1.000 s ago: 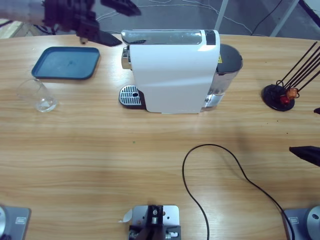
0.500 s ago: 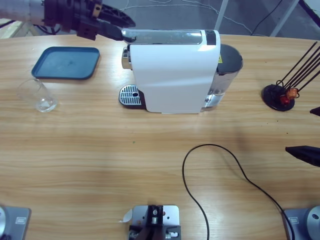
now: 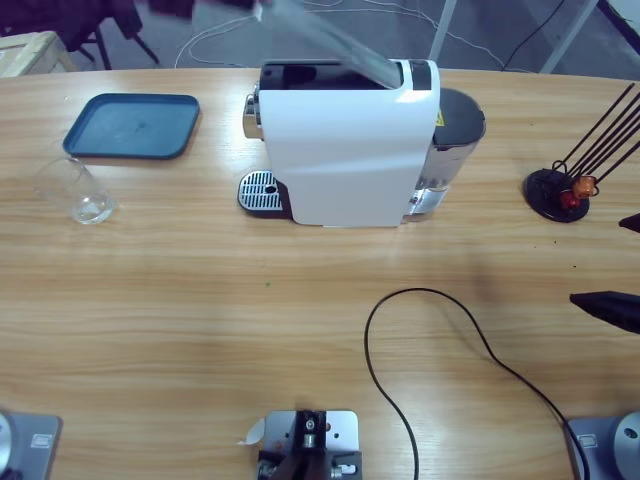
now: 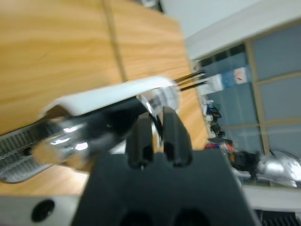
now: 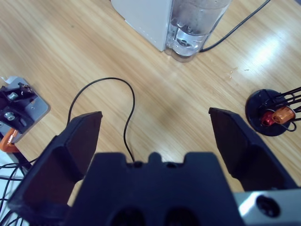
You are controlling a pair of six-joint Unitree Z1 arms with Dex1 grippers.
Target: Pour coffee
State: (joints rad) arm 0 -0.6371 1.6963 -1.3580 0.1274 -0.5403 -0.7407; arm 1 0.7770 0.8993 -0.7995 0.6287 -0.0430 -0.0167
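Blurry, cut-off and hard-to-see bits

The left claw [image 4: 159, 141] and the shiny lid [image 3: 325, 35] it pinches look smeared. From above, only a dark blur of that arm shows at the top edge. The right claw [image 3: 608, 305] is cut off by the right edge. Coffee inside the glass [image 3: 75, 192] is too faint to tell.

Left pincer [image 4: 157, 139] jaws nearly closed, apparently pinching something; right pincer [image 5: 155, 136] jaws spread wide.
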